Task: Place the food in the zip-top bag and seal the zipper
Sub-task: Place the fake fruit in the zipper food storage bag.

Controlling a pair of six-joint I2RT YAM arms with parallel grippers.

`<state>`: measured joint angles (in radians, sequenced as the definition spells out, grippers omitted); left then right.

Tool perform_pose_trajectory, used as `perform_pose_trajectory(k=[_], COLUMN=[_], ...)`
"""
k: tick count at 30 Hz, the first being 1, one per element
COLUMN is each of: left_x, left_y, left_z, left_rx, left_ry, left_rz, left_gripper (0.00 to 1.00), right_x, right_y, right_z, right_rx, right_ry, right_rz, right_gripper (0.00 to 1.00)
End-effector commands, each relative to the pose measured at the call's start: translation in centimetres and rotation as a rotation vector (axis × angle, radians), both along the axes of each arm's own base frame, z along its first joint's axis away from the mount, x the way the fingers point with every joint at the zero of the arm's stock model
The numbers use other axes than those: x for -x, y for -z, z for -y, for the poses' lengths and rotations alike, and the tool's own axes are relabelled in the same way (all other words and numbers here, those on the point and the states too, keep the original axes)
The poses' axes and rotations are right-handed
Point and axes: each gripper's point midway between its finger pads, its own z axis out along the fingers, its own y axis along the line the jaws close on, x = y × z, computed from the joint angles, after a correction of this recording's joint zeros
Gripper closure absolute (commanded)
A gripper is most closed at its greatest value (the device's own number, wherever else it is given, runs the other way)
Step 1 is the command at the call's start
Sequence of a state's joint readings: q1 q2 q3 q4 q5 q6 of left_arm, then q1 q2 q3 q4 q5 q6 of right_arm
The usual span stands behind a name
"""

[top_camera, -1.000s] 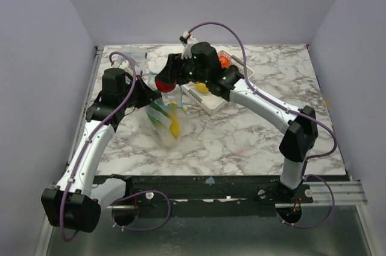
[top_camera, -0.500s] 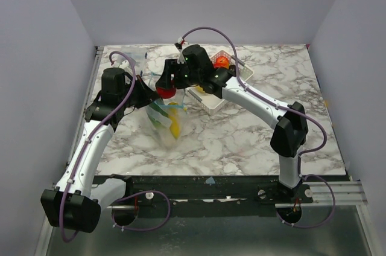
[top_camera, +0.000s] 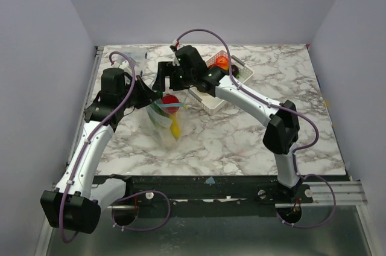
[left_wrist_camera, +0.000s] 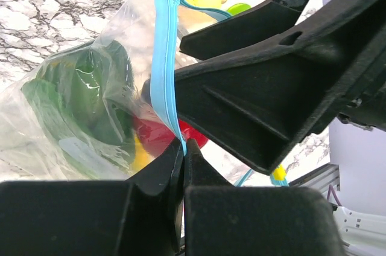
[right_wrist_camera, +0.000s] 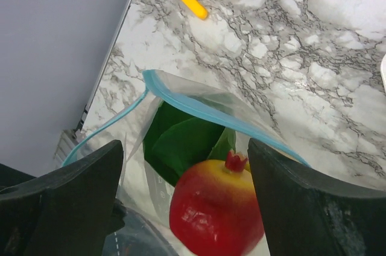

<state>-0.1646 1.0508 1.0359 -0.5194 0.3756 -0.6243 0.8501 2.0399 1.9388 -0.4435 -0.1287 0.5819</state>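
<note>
White/grey marble tabletop (top_camera: 241, 141) w/ plain lavender walls (top_camera: 199, 2) on 3 sides; metal rail (top_camera: 338, 192) at near edge; even light.

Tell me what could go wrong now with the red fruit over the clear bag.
The red round toy fruit sits at the mouth of the clear plastic bag, under the open right gripper; it could roll out over the rim. The left gripper pinches only the bag's blue strip at one spot, so added weight might tug it loose.

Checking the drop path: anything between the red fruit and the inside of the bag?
Nothing visible. The red fruit sits in the open mouth of the zip-top bag, between the open right fingers; the left gripper pinches the zipper. Green food lies below.
</note>
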Motion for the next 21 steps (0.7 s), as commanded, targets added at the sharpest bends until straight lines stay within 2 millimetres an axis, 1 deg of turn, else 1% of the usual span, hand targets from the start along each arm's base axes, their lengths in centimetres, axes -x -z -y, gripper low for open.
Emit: perform_pose_trajectory(k=[1,4,6,8,10,12,14,15,16,17,19,21], left_x=[-0.1,-0.1,-0.1,-0.2,-0.2,-0.3,-0.3,-0.3,-0.3,-0.3,-0.3,-0.3], left_y=[-1.8,-1.8,-1.8,-1.8,-1.7,-1.8,-1.8,-1.8,-1.7,-1.8,-1.8,-1.8], left_z=[-0.1,-0.1,-0.2,-0.3,-0.3,-0.3,-0.3,-0.4,-0.5,-0.6,-0.7,-0.8], left_rx=[0.002,0.001,-0.002,-0.005,-0.005,0.000,-0.001,-0.004,-0.008,-0.011,-0.016,-0.016], left_ry=[0.009,0.008,0.003,-0.001,-0.001,0.000,-0.003,-0.008,-0.011,-0.016,-0.021,-0.023], left_rz=[0.066,0.067,0.070,0.069,0.067,0.071,0.074,0.077,0.079,0.083,0.086,0.084], left_gripper=[1.00,1.00,1.00,1.00,1.00,1.00,1.00,1.00,1.00,1.00,1.00,1.00], right_x=[0.7,1.5,2.2,2.5,2.1,0.9,0.0,-0.4,-0.3,0.3,2.3,5.3], right_y=[-2.2,-2.1,-1.8,-1.1,-0.3,0.6,1.6,2.1,2.7,3.0,3.5,3.5], right_z=[0.6,0.9,1.1,1.1,0.8,0.6,0.1,-0.3,-0.5,-0.6,-0.2,0.3], right_rx=[0.020,0.043,0.041,0.049,0.069,0.095,0.122,0.137,0.158,0.173,0.214,0.232], right_ry=[-0.018,-0.046,-0.068,-0.090,-0.108,-0.086,-0.093,-0.100,-0.111,-0.143,-0.185,-0.221], right_rz=[0.031,0.008,-0.005,-0.012,0.005,0.036,0.059,0.056,0.033,0.002,-0.073,-0.120], right_gripper=[0.14,0.16,0.24,0.31,0.36,0.40,0.41,0.42,0.45,0.49,0.53,0.57])
